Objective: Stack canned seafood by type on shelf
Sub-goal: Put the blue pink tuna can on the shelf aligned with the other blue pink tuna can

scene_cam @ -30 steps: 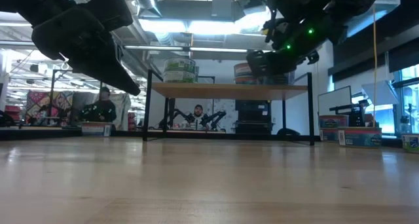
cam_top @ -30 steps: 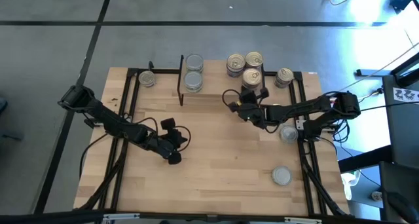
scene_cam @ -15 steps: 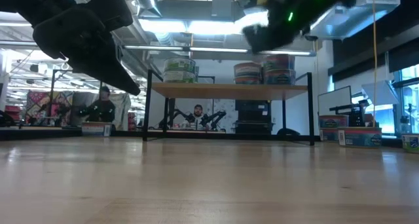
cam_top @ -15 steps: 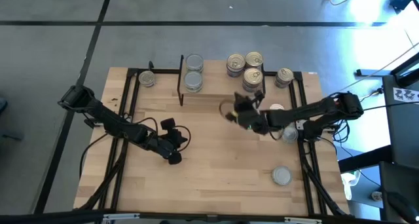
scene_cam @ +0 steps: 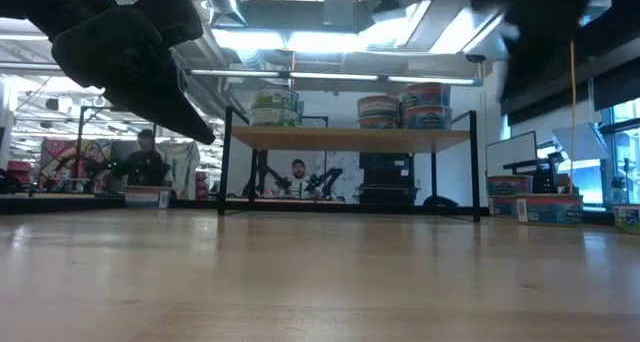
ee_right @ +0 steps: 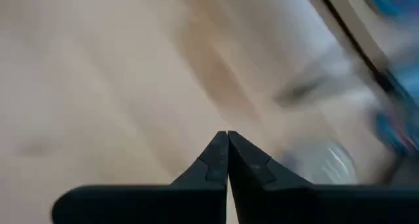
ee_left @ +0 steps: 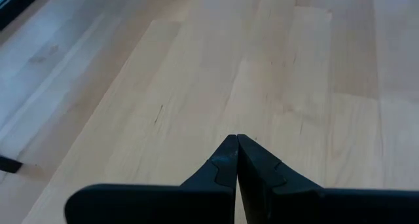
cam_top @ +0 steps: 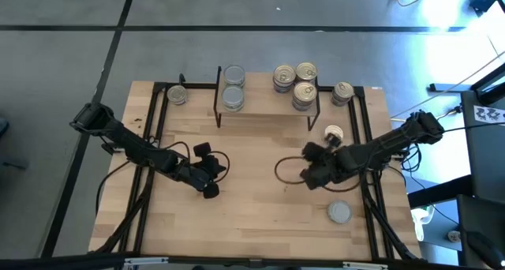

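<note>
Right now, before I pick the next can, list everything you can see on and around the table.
Shelf: one, light wood on black legs, far side of table.
Silver-lid cans on shelf: two, at its left end.
Gold-lid cans on shelf: three, at its right end.
Gold-lid cans on table: one left of shelf, one right of it.
Cans near right edge: one pale, one silver.
Table: light wood.
People: two, in the room behind.
Left tool: shut, empty, over left half.
Right tool: shut, empty, over right half.

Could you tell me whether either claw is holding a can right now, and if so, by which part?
Nothing is held: the left claw and the right claw are both shut and empty above the table.
</note>
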{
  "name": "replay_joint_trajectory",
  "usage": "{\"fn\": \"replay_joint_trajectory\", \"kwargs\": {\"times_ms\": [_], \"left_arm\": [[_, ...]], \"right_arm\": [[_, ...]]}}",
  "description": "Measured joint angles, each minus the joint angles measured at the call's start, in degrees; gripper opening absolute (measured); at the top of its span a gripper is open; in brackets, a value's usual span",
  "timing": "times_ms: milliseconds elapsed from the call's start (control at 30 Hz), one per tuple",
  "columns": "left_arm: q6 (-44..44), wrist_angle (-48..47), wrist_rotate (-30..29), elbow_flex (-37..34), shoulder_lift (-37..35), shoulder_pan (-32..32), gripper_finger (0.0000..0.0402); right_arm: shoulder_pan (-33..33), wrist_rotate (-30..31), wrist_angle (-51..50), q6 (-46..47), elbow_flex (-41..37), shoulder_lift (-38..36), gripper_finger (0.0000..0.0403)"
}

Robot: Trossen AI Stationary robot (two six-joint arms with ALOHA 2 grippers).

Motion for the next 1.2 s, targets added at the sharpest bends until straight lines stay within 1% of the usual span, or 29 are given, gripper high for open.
{"fn": "replay_joint_trajectory", "kwargs": {"times_ms": [133, 200, 267, 400, 567, 767, 833, 967, 1067, 1200], "left_arm": [[0.0, 0.0, 0.0, 0.0, 0.0, 0.0, 0.0005], [0.0, 0.0, 0.0, 0.0, 0.0, 0.0, 0.0005], [0.0, 0.0, 0.0, 0.0, 0.0, 0.0, 0.0005], [0.0, 0.0, 0.0, 0.0, 0.0, 0.0, 0.0005], [0.9, 0.0, 0.0, 0.0, 0.0, 0.0, 0.0005], [1.1, 0.0, 0.0, 0.0, 0.0, 0.0, 0.0005], [1.1, 0.0, 0.0, 0.0, 0.0, 0.0, 0.0005], [1.0, 0.0, 0.0, 0.0, 0.0, 0.0, 0.0005], [1.0, 0.0, 0.0, 0.0, 0.0, 0.0, 0.0005], [1.0, 0.0, 0.0, 0.0, 0.0, 0.0, 0.0005]], "right_arm": [[-2.6, 1.0, -10.6, 12.7, -4.2, 0.0, 0.001], [-4.7, 1.0, -12.7, 15.8, -6.6, 0.0, 0.001], [-7.1, 1.1, -12.3, 16.6, -9.3, 0.0, 0.001], [-13.4, 1.3, -9.2, 16.1, -14.5, 0.0, 0.001], [-20.8, 4.4, -4.1, 13.4, -20.1, 0.0, 0.001], [-28.0, 4.4, 10.4, 5.1, -26.2, 0.0, 0.001], [-29.8, 2.9, 13.5, 2.4, -27.5, 0.0, 0.001], [-30.5, 0.8, 14.8, -0.3, -28.2, 0.0, 0.001], [-28.0, -1.3, 14.7, -0.6, -27.0, 0.0, 0.001], [-22.9, -7.1, 16.1, -0.4, -23.4, 0.0, 0.001]]}}
